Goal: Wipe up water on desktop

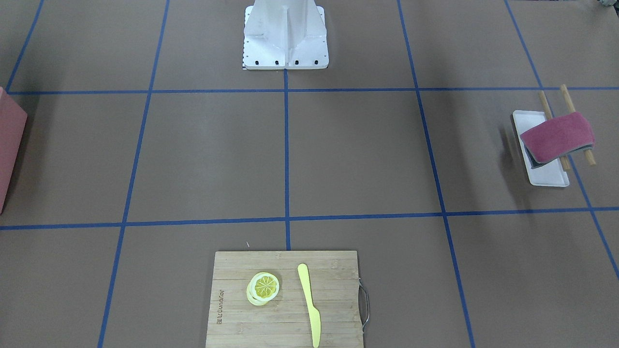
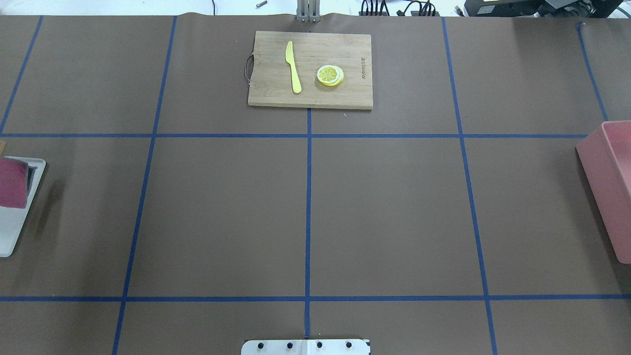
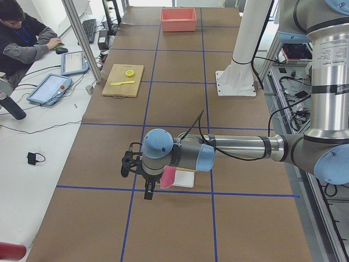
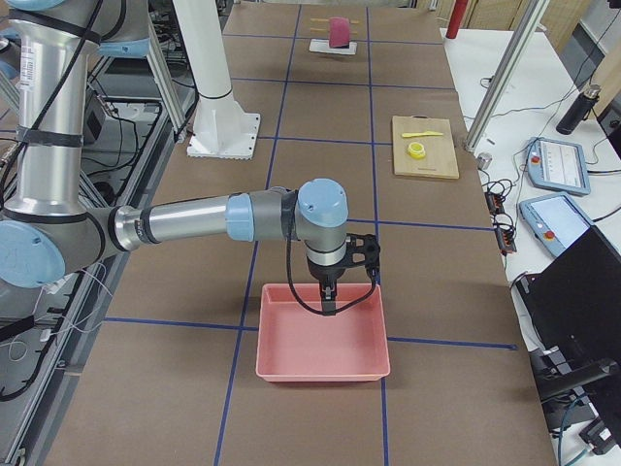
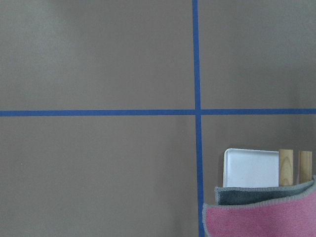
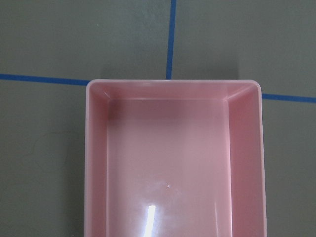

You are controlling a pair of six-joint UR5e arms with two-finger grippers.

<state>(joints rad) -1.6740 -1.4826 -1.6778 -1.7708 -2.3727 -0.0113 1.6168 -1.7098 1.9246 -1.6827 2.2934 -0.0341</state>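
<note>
Brown desktop (image 2: 222, 212), bamboo board (image 2: 276, 93), lemon (image 2: 330, 75), cloth (image 1: 556, 137) over tray (image 1: 549, 176), pink bin (image 2: 609, 197) (left end effector (image 3: 148, 191), right end effector (image 4: 329, 306): grip indiscernible)

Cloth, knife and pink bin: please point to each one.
Cloth (image 1: 558, 137): front-facing view, middle of its pink top.
Knife (image 2: 294, 68): overhead view, middle of its length.
Pink bin (image 6: 173, 163): right wrist view, bare floor.

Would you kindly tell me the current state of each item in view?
desktop: no water discernible.
pink cloth: folded, draped over wooden rods above white tray.
pink bin: empty.
lemon slices: stacked on cutting board.
yellow knife: flat on cutting board.
left gripper: jaws unclear.
right gripper: over pink bin, jaws unclear.
</note>
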